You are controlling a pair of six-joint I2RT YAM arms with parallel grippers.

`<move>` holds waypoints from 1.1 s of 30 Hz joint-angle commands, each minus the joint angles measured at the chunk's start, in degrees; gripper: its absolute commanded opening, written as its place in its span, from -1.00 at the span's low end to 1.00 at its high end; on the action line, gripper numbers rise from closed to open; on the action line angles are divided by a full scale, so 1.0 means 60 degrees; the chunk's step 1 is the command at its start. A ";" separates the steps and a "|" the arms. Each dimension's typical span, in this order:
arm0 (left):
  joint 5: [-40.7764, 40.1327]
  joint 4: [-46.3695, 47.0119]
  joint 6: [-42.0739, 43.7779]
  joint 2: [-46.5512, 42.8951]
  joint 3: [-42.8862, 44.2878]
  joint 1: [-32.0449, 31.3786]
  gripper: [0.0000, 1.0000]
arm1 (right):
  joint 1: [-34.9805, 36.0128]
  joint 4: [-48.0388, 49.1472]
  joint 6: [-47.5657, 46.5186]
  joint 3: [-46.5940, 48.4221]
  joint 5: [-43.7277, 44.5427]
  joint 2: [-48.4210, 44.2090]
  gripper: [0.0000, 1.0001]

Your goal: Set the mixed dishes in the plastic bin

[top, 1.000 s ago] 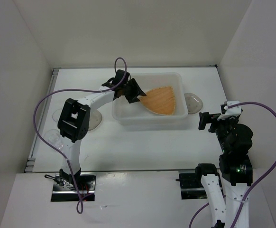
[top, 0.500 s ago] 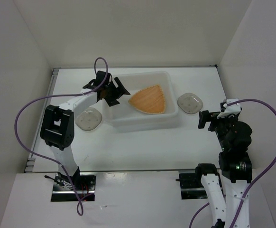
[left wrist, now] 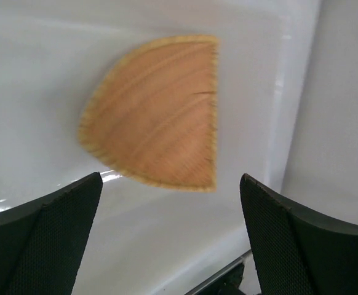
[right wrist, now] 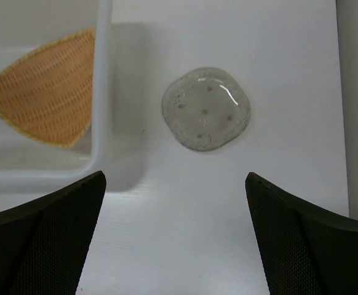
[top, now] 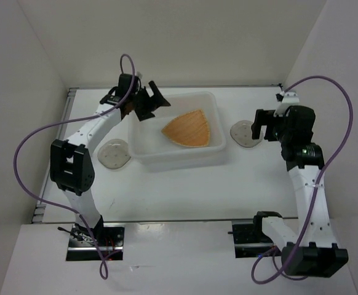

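Left end effector [top: 147,101]: released, fingers spread wide with nothing between them; it hangs over the far left corner of the bin, upper left of centre in the top view.
Left wrist view: the two dark fingers frame the lower corners, and the large orange-tan ribbed rounded-triangle plate [left wrist: 157,114] fills the middle.
Right end effector [top: 257,125]: released as well, its fingers parted and bare, at centre right of the top view, above the tabletop beside the bin's right end.
Right wrist view: a small translucent grey-brown roundish plate [right wrist: 206,108] lies between and beyond the fingers, upper centre of the frame.
Orange-tan plate [top: 188,129]: flat on the floor of the white translucent rectangular plastic bin [top: 179,161], toward its right half.
Right small plate [top: 241,133]: on the white tabletop [top: 185,190], just beside the bin's right wall, outside it.
Second small grey-brown roundish plate [top: 114,153]: on the tabletop just left of the bin, also outside it.
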 commanded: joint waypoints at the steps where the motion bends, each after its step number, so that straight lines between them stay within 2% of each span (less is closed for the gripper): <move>1: 0.0343 -0.0414 0.1082 -0.0807 0.1892 -0.0530 0.98 | -0.0498 0.0154 0.0354 0.1361 -0.0865 0.1216 0.97; 4: -0.0813 -0.1674 0.2514 -0.1450 0.2541 -0.0751 0.98 | -0.1113 -0.0270 0.0354 0.1904 -0.1293 0.2769 0.97; 6: -0.1747 -0.2103 0.3016 -0.2225 0.2396 -0.0752 0.98 | -0.1465 -0.0373 0.0470 0.1993 -0.0710 0.3868 0.97; 10: -0.2878 -0.2601 0.3954 -0.4026 0.0977 -0.0533 0.98 | -0.1817 -0.0067 -0.0085 0.1657 -0.0443 0.4880 0.97; 11: -0.2968 -0.2602 0.4042 -0.4784 0.0219 -0.0532 0.98 | -0.1905 0.0036 -0.0086 0.1656 -0.0443 0.5085 0.97; 13: -0.3159 -0.2690 0.4043 -0.5462 -0.0401 -0.0386 0.98 | -0.2431 0.0183 -0.0086 0.1656 -0.1289 0.5802 0.97; 16: -0.3262 -0.2925 0.3956 -0.6677 -0.1149 -0.0298 0.98 | -0.3135 -0.0342 -0.0320 0.2678 -0.2798 0.7630 0.97; 18: -0.3423 -0.3143 0.3694 -0.7031 -0.1457 -0.0298 0.98 | -0.3428 -0.0985 -0.0641 0.3923 -0.3632 0.8744 0.97; 19: -0.3554 -0.3144 0.3692 -0.7352 -0.1734 -0.0211 0.98 | -0.3545 -0.1308 -0.0642 0.4216 -0.3637 0.9431 0.97; 25: -0.3555 -0.3144 0.2888 -0.8247 -0.2673 -0.0210 0.98 | -0.3634 -0.1208 -0.1155 0.5111 -0.3095 1.0388 0.97; 29: -0.3555 -0.3144 0.2521 -0.8483 -0.2908 -0.0210 0.98 | -0.3634 -0.1180 -0.1185 0.5274 -0.3606 1.1398 0.97; 32: -0.3555 -0.3319 0.2520 -0.8585 -0.2908 -0.0210 0.98 | -0.3547 -0.0858 -0.0877 0.5187 -0.4045 1.1547 0.97; 33: -0.3555 -0.3320 0.2520 -0.8585 -0.2821 -0.0210 0.98 | -0.3445 -0.0712 -0.0732 0.5186 -0.4047 1.1692 0.90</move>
